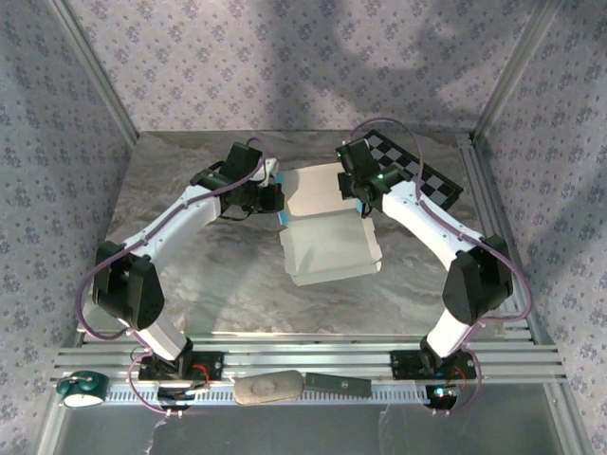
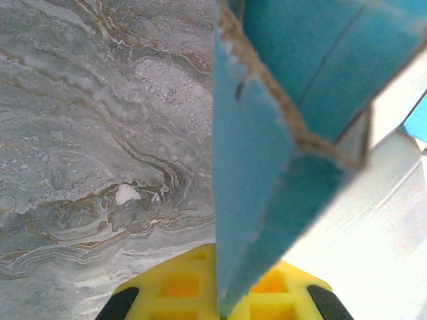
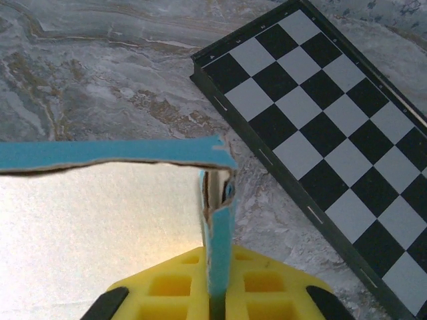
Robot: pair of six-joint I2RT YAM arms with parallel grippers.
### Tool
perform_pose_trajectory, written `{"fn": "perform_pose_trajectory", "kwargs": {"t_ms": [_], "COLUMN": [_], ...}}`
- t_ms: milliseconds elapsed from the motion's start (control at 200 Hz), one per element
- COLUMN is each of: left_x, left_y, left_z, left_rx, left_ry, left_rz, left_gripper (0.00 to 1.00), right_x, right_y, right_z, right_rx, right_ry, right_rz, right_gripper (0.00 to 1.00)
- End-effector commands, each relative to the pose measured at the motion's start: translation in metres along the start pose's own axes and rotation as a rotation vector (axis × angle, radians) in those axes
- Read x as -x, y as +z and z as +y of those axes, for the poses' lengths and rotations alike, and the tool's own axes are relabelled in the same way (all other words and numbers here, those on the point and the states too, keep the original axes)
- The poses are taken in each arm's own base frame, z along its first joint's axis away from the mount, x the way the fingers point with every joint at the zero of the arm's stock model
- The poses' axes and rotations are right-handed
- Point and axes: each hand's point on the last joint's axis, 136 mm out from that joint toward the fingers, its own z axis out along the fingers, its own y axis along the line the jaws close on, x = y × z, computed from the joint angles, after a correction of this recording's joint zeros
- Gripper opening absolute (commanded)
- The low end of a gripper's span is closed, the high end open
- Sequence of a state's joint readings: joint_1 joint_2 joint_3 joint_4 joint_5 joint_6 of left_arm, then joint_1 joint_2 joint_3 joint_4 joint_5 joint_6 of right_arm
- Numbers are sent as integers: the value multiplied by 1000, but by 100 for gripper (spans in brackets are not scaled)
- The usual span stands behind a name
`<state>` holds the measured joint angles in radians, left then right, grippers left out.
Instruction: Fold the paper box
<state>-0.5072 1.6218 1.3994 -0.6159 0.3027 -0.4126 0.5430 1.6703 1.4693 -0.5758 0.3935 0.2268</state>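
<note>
1. Surroundings: we see a black-and-white checkerboard (image 1: 417, 169) at the far right of the marbled surface (image 1: 180, 180). It lies behind the right arm, near the box but apart from it. A teal roll (image 1: 81, 387), a beige oval piece (image 1: 268, 388) and a dark bar (image 1: 339, 384) sit on the metal rail (image 1: 313, 358) at the near edge, well apart from the box.
2. Paper box (image 1: 327, 232): it lies mid-surface between the two arms, partly folded, with the white face up and turquoise showing at its edges.
3. Views compared: from overhead we get the sheet's whole outline. The left wrist view adds the turquoise side of a raised flap, seen close. The right wrist view adds an upright turquoise flap at a corner, the white face beside it and the checkerboard just beyond.
4. Left end effector (image 1: 277, 201): it is pressed together on the box's left flap, and we see card between its yellow pads (image 2: 173, 287). The arm's elbow is out to the left, with the forearm reaching inward.
5. Right end effector (image 1: 358, 201): it is pinching the box's right flap edge-on between yellow pads (image 3: 260, 287). The arm's elbow is out to the right, with the wrist turned inward.
</note>
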Motion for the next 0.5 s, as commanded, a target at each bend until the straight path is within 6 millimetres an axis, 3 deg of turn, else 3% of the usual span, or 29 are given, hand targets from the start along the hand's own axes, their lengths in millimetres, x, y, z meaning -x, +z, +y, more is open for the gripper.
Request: {"fn": "perform_pose_trajectory", "kwargs": {"t_ms": [0, 310, 495], "left_x": [9, 8, 10], "left_y": [-7, -6, -7], "left_z": [-14, -9, -9], "left_rx": [-37, -4, -4], "left_ry": [19, 12, 12], "left_rz": [-25, -20, -26], "left_gripper": [0, 0, 0], "right_x": [6, 7, 10], "right_y": [-2, -22, -30], "right_z": [-9, -18, -13], "right_rx": [-101, -343, -387], "right_ry": [-25, -137, -192], "right_rz": [-21, -32, -46], "right_gripper": [2, 0, 0]}}
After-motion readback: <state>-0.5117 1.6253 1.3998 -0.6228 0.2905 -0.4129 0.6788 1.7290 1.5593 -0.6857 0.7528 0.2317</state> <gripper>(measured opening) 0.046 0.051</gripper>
